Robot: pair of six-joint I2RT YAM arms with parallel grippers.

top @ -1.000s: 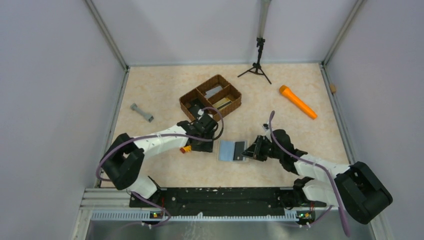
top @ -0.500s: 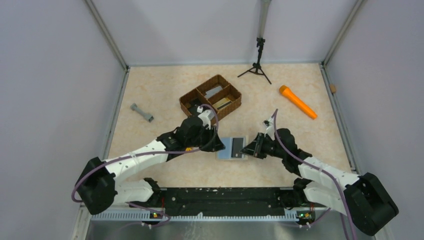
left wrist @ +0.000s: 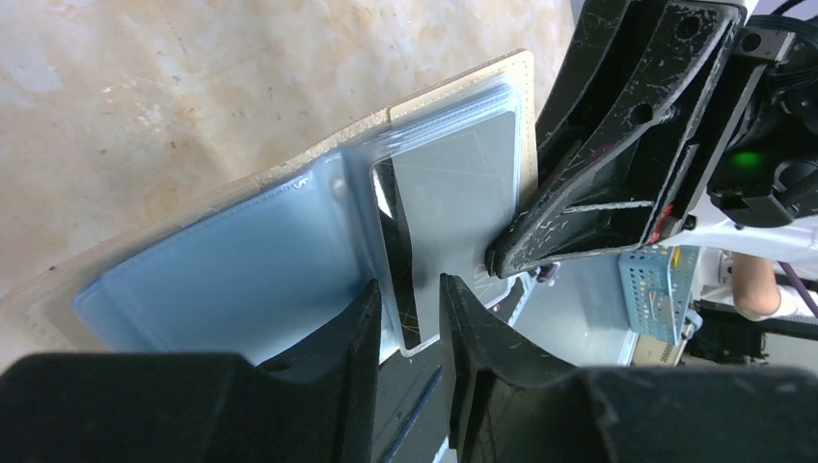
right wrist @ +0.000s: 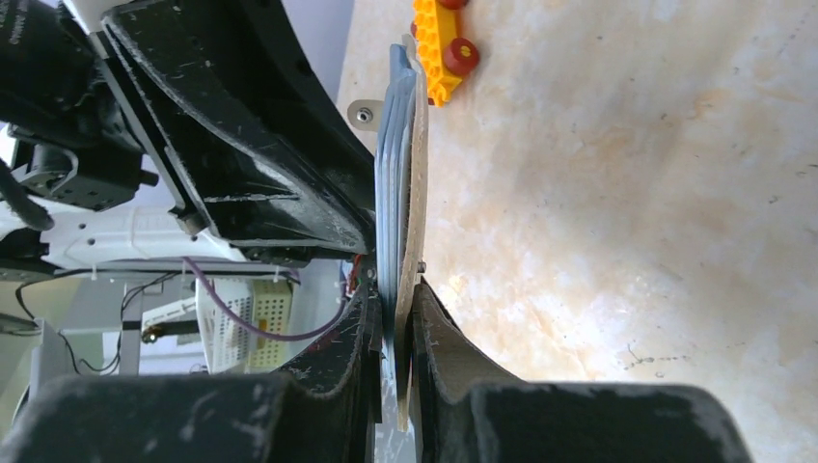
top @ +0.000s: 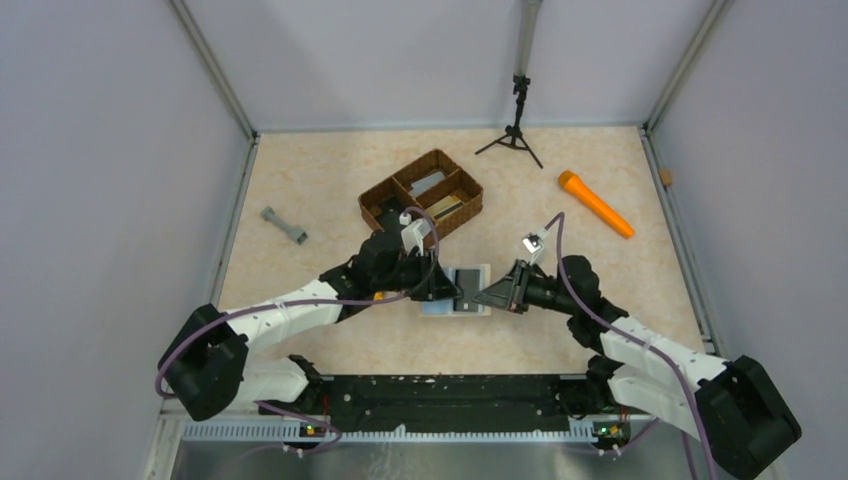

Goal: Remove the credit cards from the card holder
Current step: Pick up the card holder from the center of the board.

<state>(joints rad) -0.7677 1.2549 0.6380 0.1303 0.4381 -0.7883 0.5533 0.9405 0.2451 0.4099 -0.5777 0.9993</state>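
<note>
Centrally, right claw (right wrist: 395,291) pinches card holder (right wrist: 421,193) rim; left claw (left wrist: 410,289) sits slightly apart astride a credit card (left wrist: 458,193).

1. The card holder (top: 478,275) is held up above the table (top: 330,170), between the left gripper (top: 450,292) and the right gripper (top: 484,297).
2. A credit card (left wrist: 453,193) sits in it, right by the left gripper's tips.
3. The wicker tray (top: 420,197) is behind the left gripper.
4. A toy brick (right wrist: 439,43) lies beyond the card holder from the right gripper.
</note>
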